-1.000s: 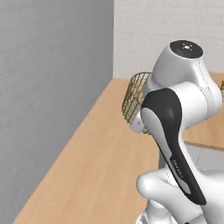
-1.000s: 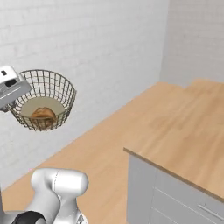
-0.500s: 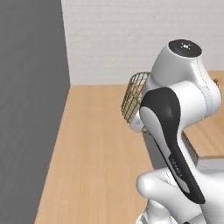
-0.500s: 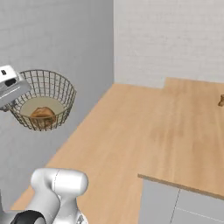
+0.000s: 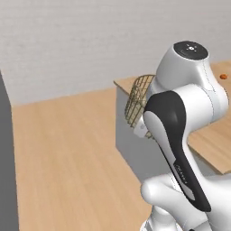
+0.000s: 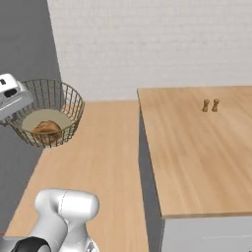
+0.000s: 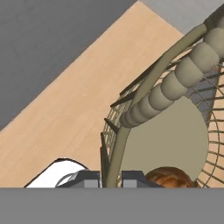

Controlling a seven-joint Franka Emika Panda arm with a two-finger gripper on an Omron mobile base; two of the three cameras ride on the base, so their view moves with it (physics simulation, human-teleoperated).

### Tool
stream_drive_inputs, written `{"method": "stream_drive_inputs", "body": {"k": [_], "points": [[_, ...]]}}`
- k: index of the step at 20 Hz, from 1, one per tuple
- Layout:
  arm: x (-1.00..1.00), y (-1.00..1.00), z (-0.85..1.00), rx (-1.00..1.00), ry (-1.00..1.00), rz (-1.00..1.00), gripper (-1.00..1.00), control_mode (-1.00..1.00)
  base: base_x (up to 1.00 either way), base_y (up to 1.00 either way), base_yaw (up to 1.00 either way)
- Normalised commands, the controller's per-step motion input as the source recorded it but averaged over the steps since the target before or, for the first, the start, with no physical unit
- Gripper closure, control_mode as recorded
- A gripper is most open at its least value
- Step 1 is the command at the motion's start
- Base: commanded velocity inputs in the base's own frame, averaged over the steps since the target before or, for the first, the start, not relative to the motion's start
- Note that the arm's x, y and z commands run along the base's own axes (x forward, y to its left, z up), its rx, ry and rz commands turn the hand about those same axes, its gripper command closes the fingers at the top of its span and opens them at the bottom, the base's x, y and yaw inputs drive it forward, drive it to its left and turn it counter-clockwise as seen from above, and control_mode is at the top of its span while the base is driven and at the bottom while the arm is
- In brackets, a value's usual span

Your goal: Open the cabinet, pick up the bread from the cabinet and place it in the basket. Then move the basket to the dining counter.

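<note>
My gripper [image 7: 111, 178] is shut on the rim of the golden-tan wire basket [image 6: 47, 118], which hangs in the air tilted toward the camera. The bread [image 6: 47, 128], a brown loaf, lies on the basket's beige base disc [image 7: 175, 140]. In the hand view the bread [image 7: 169, 177] shows just right of my fingertips. From the left base view the basket [image 5: 137, 105] is partly hidden behind my arm. The dining counter [image 6: 197, 147], with a light wood top and pale grey sides, stands to the right of the basket. The basket is over the floor, apart from the counter.
Two small brown shakers [image 6: 210, 105] stand on the counter's far part. A small orange object [image 5: 222, 76] lies on the counter top. A dark grey panel [image 6: 24, 44] rises at the left, with a white brick wall [image 6: 147, 39] behind. Wood floor lies between.
The whole picture has swung as the base turned: the grey wall slid off to the left and the counter came into view. The basket stays in my shut gripper.
</note>
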Motion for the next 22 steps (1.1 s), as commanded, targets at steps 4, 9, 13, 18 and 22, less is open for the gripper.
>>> {"method": "stream_drive_inputs", "body": {"k": [4,9,13,18,22], "points": [[0.00,0.00,0.00,0.00,0.00,0.00,1.00,1.00,0.82,0.51,-0.61],[0.00,0.00,0.00,0.00,0.00,0.00,1.00,1.00,0.60,0.54,-0.58],[0.00,0.00,0.00,0.00,0.00,0.00,1.00,1.00,0.23,0.51,-0.54],[0.00,0.00,0.00,0.00,0.00,0.00,1.00,1.00,0.31,0.61,-0.54],[0.00,0.00,0.00,0.00,0.00,0.00,1.00,1.00,0.34,0.69,-0.48]]}}
